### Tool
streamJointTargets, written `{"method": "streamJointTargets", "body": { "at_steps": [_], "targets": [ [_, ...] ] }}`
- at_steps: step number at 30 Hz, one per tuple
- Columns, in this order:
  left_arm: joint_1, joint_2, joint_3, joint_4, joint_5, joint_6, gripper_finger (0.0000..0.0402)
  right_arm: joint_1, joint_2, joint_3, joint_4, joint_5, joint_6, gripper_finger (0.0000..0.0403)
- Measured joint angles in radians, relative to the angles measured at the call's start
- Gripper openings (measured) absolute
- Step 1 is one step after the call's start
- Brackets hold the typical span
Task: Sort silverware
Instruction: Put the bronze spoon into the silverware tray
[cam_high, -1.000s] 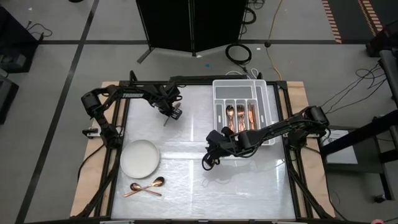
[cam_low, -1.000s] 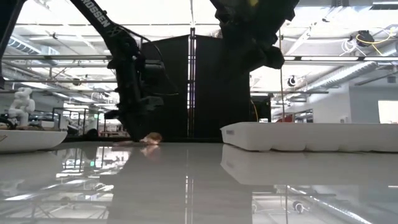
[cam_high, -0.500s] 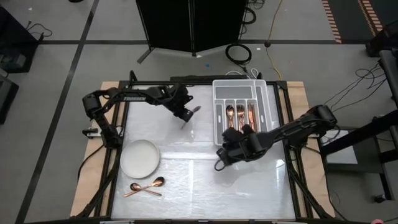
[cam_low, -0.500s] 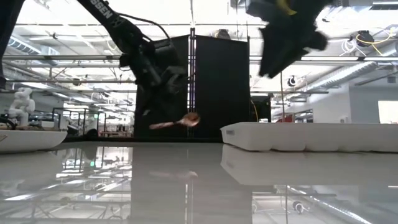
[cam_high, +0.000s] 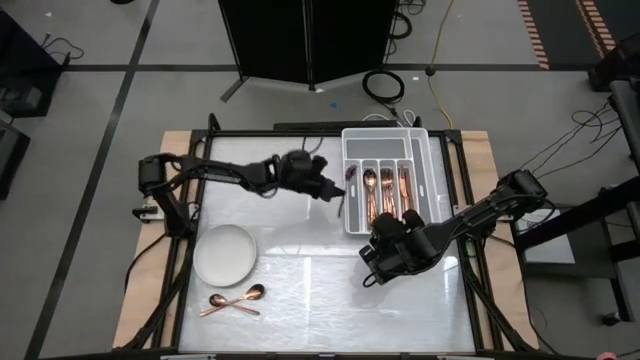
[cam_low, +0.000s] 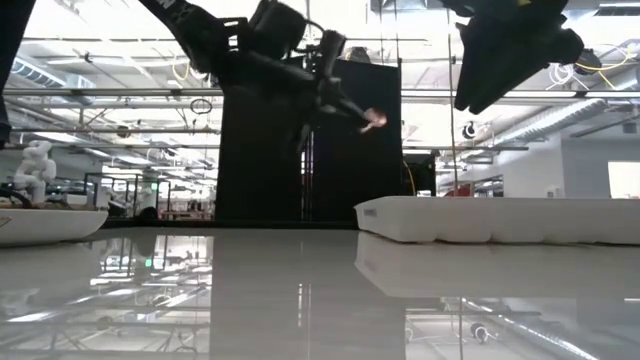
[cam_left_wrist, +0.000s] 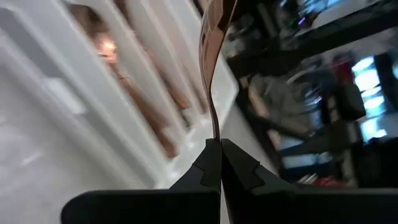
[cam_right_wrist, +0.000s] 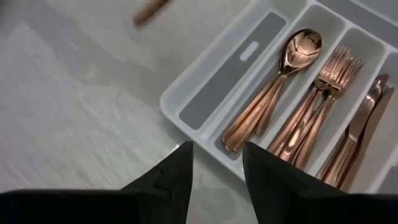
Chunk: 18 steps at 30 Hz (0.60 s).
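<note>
Mostly sorted: copper spoons, forks and knives (cam_right_wrist: 298, 106) already in the white compartmented tray (cam_high: 430, 160) by the far edge. Left hand (cam_high: 338, 192) clamped on one copper utensil (cam_left_wrist: 211, 68) beside the tray. Right hand (cam_high: 366, 278) open, empty. Two copper spoons (cam_high: 232, 302) left near front-left corner, beside the round white plate (cam_high: 225, 253).

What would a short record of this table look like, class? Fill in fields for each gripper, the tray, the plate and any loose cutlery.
left gripper: shut on a copper spoon, raised above the table beside the tray's left edge
right gripper: open, empty, above the table just in front of the tray
tray: white, compartmented; spoons, forks and knives in separate slots
plate: white, round, nothing on it
loose cutlery: two spoons on the table in front of the plate
</note>
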Motion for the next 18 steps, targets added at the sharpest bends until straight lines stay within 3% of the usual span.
{"method": "streamJointTargets", "body": {
  "at_steps": [7,12,18],
  "targets": [
    [-0.06,0.186,-0.005,0.219,-0.149,-0.241,0.0,0.0,0.0,0.0,0.021,-0.002,0.0,0.0132],
    [-0.03,0.341,0.036,0.465,-0.165,-0.383,0.0,0.015,0.0,0.0,0.03,-0.003,0.0,0.0132],
    [-0.028,0.438,0.17,0.39,-0.149,-0.39,0.0,0.019,0.0,0.0,0.029,-0.004,0.0,0.0132]
  ]
}}
